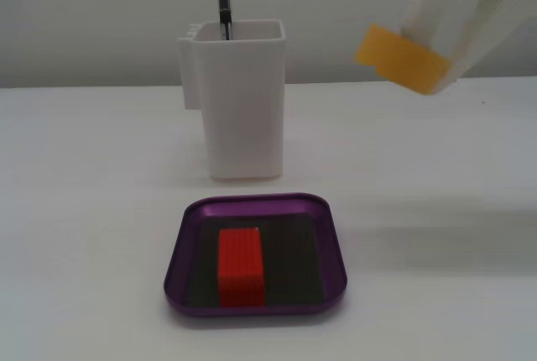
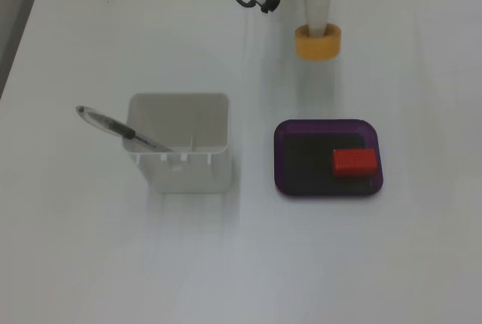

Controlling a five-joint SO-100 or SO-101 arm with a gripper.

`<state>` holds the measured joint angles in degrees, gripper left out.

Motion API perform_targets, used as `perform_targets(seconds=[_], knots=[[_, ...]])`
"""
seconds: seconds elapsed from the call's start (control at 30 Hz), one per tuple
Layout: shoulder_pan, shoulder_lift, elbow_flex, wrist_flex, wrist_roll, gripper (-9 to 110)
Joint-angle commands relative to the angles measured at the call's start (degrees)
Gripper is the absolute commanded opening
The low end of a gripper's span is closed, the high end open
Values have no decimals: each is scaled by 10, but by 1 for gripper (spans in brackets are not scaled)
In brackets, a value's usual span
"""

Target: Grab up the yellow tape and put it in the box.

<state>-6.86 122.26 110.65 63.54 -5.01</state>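
Observation:
The yellow tape (image 1: 401, 59) is held by my gripper (image 1: 426, 49) up in the air at the upper right of a fixed view, tilted. In a fixed view from above, the tape (image 2: 317, 44) is a ring with a white finger (image 2: 318, 15) reaching into its hollow centre; the gripper (image 2: 318, 32) is shut on it. The purple box (image 1: 252, 201) lies on the table in front, lower and to the left of the tape. From above the box (image 2: 327, 123) lies just below the tape in the picture. The tape is outside the box.
A red ribbed block (image 1: 241, 264) stands inside the box, on its right side seen from above (image 2: 355, 162). A tall white container (image 1: 239, 109) with a pen (image 1: 223, 0) stands behind the box; from above the container (image 2: 181, 166) is left of it.

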Motion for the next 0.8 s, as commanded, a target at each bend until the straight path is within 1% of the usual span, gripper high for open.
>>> perform_targets(seconds=[0.0,0.33,0.5,0.77], knots=[[-10,-51,-58,-33,-3,-1],[-4,-283,-201,-48,2,-1],[-2,-354,-253,-49,2,-1],[40,-441,-325,-49,2,-1]])
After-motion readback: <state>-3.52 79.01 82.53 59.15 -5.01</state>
